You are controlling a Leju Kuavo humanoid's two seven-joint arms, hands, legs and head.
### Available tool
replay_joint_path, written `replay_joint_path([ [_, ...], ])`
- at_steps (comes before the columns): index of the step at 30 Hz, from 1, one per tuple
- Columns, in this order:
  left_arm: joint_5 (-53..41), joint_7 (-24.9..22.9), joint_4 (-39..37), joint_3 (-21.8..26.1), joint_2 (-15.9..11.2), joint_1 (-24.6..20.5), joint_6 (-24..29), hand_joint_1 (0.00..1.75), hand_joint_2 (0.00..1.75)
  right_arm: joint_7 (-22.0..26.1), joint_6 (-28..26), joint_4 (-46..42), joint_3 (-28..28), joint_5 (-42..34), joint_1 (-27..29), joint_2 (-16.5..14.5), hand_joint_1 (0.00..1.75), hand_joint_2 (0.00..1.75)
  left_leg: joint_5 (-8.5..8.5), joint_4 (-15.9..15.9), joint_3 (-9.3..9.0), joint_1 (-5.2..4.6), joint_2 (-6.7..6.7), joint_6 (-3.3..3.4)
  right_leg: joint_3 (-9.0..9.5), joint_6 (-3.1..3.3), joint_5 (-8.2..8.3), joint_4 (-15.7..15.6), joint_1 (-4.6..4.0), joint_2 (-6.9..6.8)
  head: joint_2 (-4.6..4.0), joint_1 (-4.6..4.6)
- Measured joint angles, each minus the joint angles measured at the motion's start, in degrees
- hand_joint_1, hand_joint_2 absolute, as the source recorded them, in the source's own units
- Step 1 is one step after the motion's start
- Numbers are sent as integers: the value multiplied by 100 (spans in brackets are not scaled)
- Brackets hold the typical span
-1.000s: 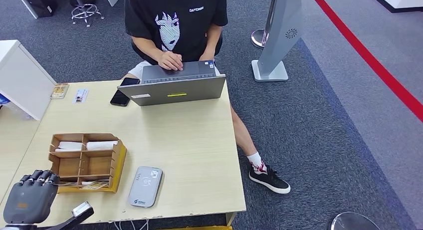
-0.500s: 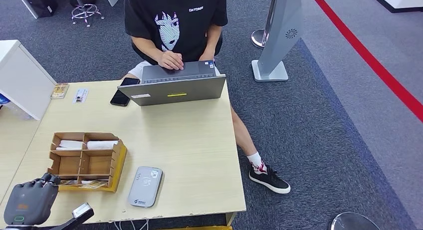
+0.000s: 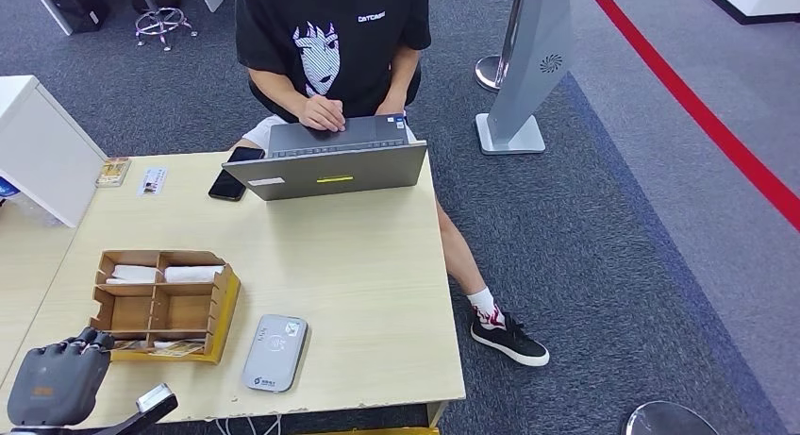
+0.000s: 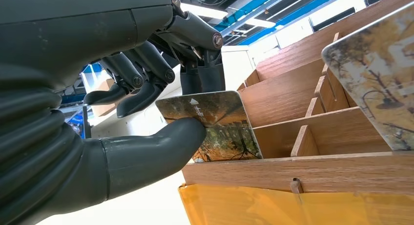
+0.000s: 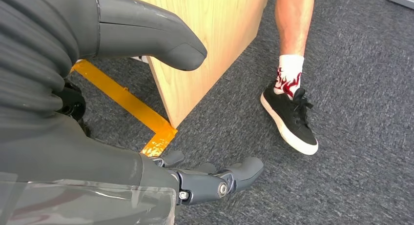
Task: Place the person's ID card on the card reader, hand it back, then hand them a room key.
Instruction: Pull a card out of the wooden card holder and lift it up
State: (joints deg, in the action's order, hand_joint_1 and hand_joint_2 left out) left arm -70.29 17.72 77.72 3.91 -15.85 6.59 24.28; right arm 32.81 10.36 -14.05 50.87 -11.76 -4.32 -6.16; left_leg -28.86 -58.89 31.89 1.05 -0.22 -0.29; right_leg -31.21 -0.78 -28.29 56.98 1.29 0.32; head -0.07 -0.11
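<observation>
My left hand (image 3: 58, 383) is at the table's near left corner, its fingers at the near-left compartment of the wooden organizer (image 3: 165, 306). The left wrist view shows the thumb and fingers pinching a room key card (image 4: 215, 127) with a forest picture, its lower edge still behind the organizer's front wall (image 4: 312, 171). A second key card (image 4: 376, 73) stands in the compartment beside it. The grey card reader (image 3: 275, 352) lies flat to the right of the organizer. A small card (image 3: 152, 181) lies at the far left of the table. My right hand (image 5: 97, 156) hangs beside the table, empty, fingers apart.
A person in a black T-shirt (image 3: 330, 39) sits across the table typing on a grey laptop (image 3: 325, 168). A black phone (image 3: 235, 175) lies left of the laptop. A white cabinet (image 3: 38, 147) stands at the left. The person's leg and shoe (image 5: 289, 118) are near the table's right side.
My left hand has dropped slightly toward the table's near edge, its fingers now at the organizer's front compartment. Over the last half second it has hardly moved.
</observation>
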Motion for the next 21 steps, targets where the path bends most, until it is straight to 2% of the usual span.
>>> replay_joint_path([
  [8,87,23,-19,0,0,3,18,175,175,-19,-4,0,1,12,0,0,0,175,0,0,0,0,0,0,0,0,0,0,0,0,0,0],
  [12,263,182,118,0,-1,74,227,175,175,-17,-10,0,18,14,1,0,0,175,0,0,0,1,1,0,-1,0,0,0,0,1,0,0],
  [14,316,292,504,-4,5,181,389,175,175,6,-5,0,56,-6,7,0,0,175,0,-1,0,1,1,0,-3,0,0,-1,0,1,0,-1],
  [17,262,426,1490,-166,102,239,522,175,175,42,27,0,161,-78,23,-10,0,175,1,-4,2,-1,-5,2,-9,0,0,-5,1,-8,1,-2],
  [21,-60,181,2778,-885,341,12,431,175,175,60,82,0,308,-142,35,-41,0,175,1,-5,2,-6,-4,8,7,-3,3,-6,4,-8,0,14],
])
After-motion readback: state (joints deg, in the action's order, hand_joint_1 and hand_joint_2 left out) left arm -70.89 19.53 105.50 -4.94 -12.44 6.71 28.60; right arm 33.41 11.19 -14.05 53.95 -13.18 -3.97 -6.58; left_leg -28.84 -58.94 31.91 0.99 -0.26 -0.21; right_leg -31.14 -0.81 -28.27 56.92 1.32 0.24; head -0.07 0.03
